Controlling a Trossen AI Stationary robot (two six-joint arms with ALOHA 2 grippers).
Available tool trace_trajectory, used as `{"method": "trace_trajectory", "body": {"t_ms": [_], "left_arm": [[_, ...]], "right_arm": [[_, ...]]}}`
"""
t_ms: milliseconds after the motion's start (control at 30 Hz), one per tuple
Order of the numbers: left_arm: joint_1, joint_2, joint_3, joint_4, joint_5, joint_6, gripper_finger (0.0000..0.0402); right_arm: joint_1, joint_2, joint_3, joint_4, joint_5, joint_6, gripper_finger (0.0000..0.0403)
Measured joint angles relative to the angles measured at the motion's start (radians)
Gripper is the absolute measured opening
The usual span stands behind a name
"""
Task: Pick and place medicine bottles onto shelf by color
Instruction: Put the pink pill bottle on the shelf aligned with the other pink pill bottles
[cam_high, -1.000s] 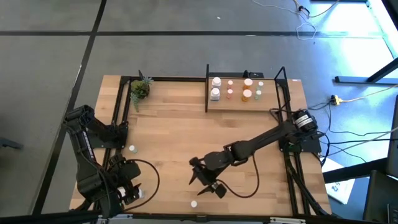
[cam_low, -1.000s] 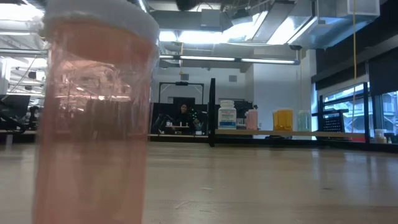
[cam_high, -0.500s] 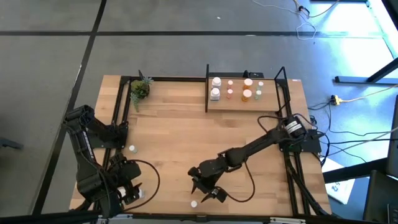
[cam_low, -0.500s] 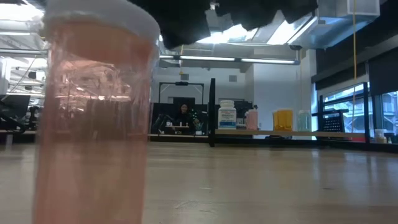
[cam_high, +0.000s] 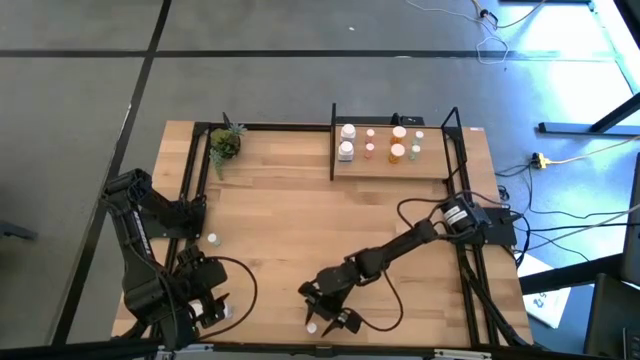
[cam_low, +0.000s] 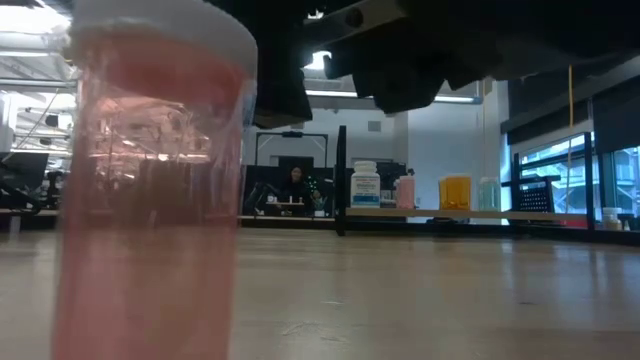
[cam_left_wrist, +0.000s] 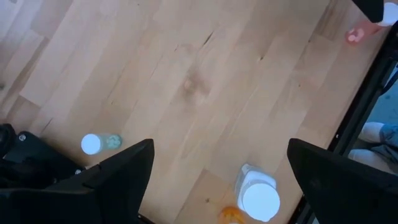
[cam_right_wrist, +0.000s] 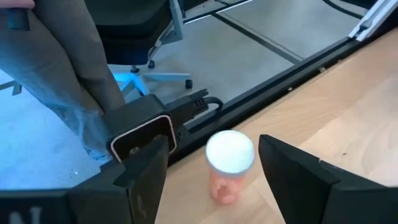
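Hovering with jaws apart, the right gripper (cam_high: 327, 317) framed a white-capped pink plastic bottle (cam_right_wrist: 228, 166) standing between its fingers. Eight bottles already stood on the far wooden shelf (cam_high: 385, 164); several remained near the idle, spread left gripper (cam_high: 205, 300).

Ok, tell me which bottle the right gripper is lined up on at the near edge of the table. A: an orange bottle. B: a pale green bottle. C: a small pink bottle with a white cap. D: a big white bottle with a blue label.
C: the right wrist view shows the small pink bottle with its white cap standing between the open fingers of the right gripper, not yet gripped.
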Motion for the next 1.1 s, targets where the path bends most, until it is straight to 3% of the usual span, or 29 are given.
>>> {"method": "trace_trajectory", "body": {"t_ms": [1100], "left_arm": [[0.0,0.0,0.0,0.0,0.0,-0.003,0.0363]], "right_arm": [[-0.005,0.008,0.013,0.006,-0.007,-0.026,0.0253]]}}
